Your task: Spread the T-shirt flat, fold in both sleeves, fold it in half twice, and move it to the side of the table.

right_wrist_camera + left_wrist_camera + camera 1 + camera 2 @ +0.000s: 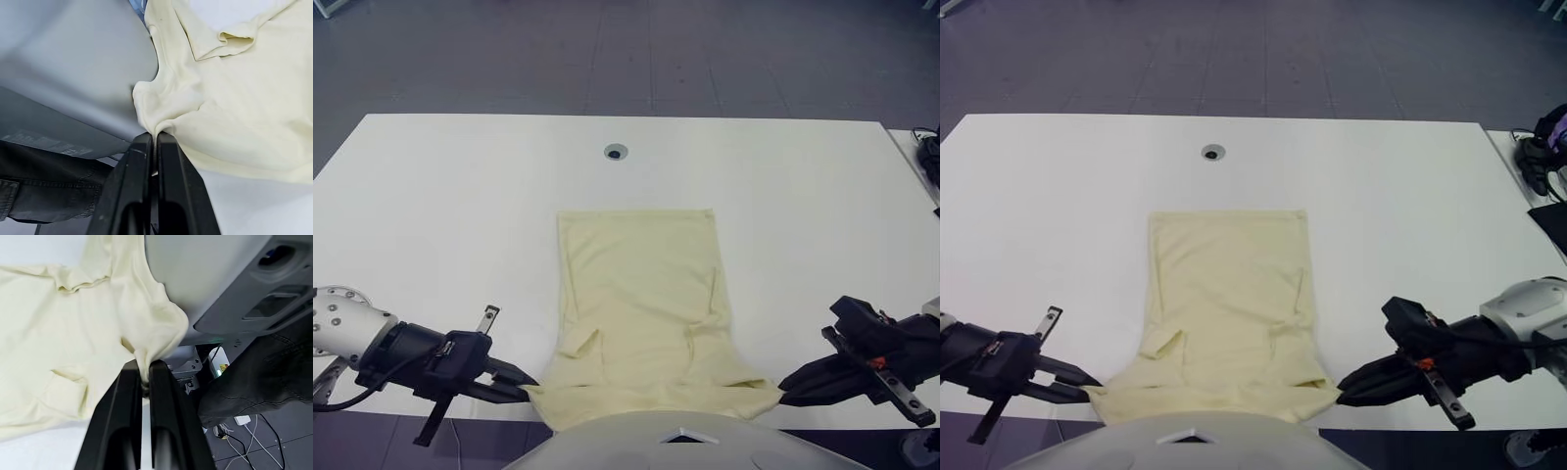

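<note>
**Both grippers pinch the near corners of the T-shirt**

The white table carries the pale yellow T-shirt, which lies in the middle of its near side as a broad panel. Both sleeves are folded inward over the body. The straight far edge lies flat, a little past the table's middle, and the near end flares out at the table's near edge.

The left gripper has its fingers closed tight on the shirt's near left corner, with the cloth bunched between them. The right gripper is clamped the same way on the near right corner. A small round cable hole sits in the tabletop beyond the shirt's far edge, well apart from it.
</note>
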### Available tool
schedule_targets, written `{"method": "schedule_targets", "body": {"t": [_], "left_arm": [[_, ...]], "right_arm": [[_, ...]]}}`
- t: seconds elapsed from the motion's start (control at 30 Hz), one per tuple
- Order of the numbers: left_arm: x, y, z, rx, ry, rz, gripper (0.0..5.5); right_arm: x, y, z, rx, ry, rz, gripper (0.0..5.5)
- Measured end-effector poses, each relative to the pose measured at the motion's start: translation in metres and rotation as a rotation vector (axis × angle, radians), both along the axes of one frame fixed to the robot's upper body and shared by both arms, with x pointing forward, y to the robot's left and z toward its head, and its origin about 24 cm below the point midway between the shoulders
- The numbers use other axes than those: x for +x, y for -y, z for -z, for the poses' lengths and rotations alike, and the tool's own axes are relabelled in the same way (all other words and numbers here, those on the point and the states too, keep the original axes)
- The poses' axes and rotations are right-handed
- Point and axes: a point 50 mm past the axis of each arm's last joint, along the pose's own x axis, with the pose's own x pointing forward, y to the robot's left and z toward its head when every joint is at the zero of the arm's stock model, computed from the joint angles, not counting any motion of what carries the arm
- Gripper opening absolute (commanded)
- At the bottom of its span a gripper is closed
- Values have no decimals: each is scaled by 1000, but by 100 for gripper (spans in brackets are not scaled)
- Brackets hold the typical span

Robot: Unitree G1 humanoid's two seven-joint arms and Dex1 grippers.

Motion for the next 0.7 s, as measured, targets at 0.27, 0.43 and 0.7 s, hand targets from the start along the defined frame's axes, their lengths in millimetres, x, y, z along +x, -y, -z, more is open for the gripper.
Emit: {"method": "schedule_targets", "body": {"t": [0.27, 0.43, 0.7], "left_arm": [[39, -4, 5, -21, 97, -101, 1], [109, 1, 22, -77, 213, -213, 1], [177, 0, 48, -72, 195, -356, 1]], "right_arm": [[44, -6, 6, 10, 196, 113, 0], [103, -4, 36, -45, 342, 284, 0], [182, -5, 54, -31, 477, 493, 0]]}}
